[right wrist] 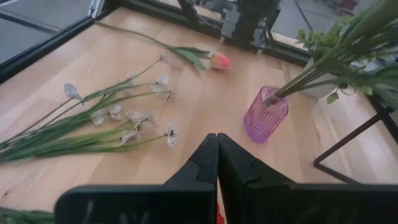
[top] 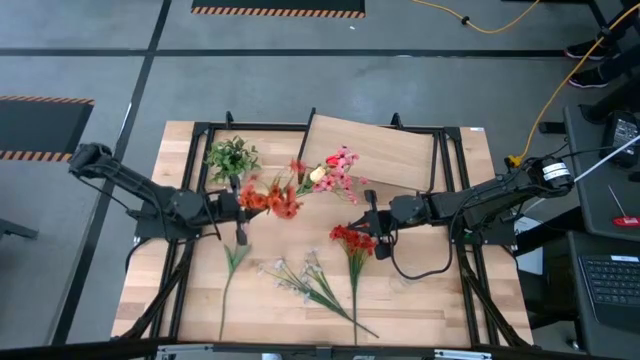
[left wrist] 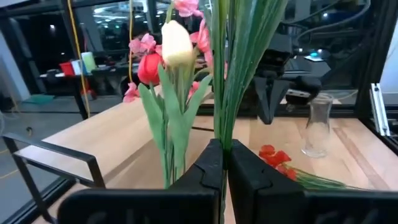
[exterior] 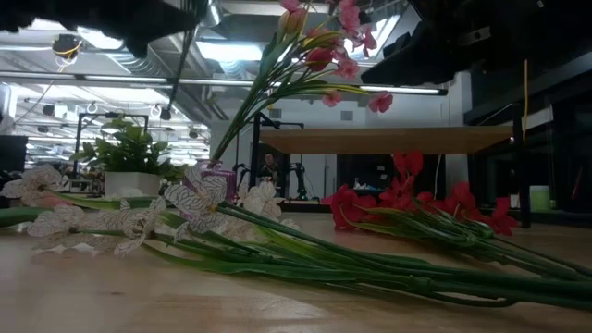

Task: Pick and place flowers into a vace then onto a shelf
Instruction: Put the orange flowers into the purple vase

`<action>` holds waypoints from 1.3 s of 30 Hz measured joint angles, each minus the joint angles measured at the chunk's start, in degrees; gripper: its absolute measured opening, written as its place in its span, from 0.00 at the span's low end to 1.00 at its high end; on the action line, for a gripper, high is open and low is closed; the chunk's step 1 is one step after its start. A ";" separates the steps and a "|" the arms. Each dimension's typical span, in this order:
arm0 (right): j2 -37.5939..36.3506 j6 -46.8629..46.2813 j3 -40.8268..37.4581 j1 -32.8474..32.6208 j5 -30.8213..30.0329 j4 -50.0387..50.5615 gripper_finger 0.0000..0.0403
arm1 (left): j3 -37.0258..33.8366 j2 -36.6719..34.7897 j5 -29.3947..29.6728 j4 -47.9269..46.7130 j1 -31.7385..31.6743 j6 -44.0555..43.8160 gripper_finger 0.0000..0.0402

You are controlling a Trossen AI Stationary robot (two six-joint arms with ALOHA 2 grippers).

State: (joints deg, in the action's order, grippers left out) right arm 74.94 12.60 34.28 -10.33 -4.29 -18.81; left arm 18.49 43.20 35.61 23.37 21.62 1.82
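Right wrist view: right hand (right wrist: pixel 216 139) hangs over the red flowers (top: pixel 352 238), fingers pressed together and holding nothing
Left wrist view: left hand (left wrist: pixel 222 148) is closed too; green stems rise right at its tips (pinched or just behind them, I cannot tell)
Step in hand: probably lifting another stem for the pink vase (right wrist: pixel 265 115)
Doing it well: spread the fingers before coming down, take the stem well below the bloom, carry it upright, then lower the cut end into the narrow mouth
Lying on the surface (top: pixel 440 300): white flowers (right wrist: pixel 118 115), a single tulip (right wrist: pixel 219 60) near the left hand, and the red bunch
In the way: standing flowers (top: pixel 330 170) already lean out over the vase and could be knocked; black cable (top: pixel 420 272) loops beside the red stems; clear glass bottle (left wrist: pixel 318 127) stands nearby
Farther back: leafy plant (top: pixel 232 157), then the shelf (top: pixel 375 150), with no vase on it yet
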 joint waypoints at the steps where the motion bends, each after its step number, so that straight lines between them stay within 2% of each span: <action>1: 0.00 0.02 0.00 0.00 0.00 -0.24 0.01 | -0.67 0.24 -1.23 1.17 -1.24 0.00 0.01; 12: 0.00 0.07 0.00 0.00 -0.02 -0.39 0.01 | -1.84 5.42 -9.99 8.59 -11.31 0.56 0.01; 20: 0.00 0.66 0.00 0.00 -0.03 -0.41 0.01 | -1.82 13.08 -9.85 14.36 -14.62 1.29 0.01; 28: 0.00 1.06 0.00 0.00 -0.04 -0.35 0.01 | -1.82 19.46 -11.44 20.93 -15.03 0.58 0.01; 34: 0.00 1.01 0.00 -0.01 -0.03 -0.33 0.01 | -1.82 22.16 -11.09 21.85 -15.03 0.47 0.01; 39: 0.00 0.97 0.00 0.00 -0.03 -0.29 0.01 | -1.82 23.77 -8.28 21.91 -15.05 0.47 0.01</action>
State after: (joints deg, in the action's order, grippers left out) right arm 74.94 13.57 34.28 -10.33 -4.33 -19.10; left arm 16.67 66.97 27.33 45.28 6.57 2.29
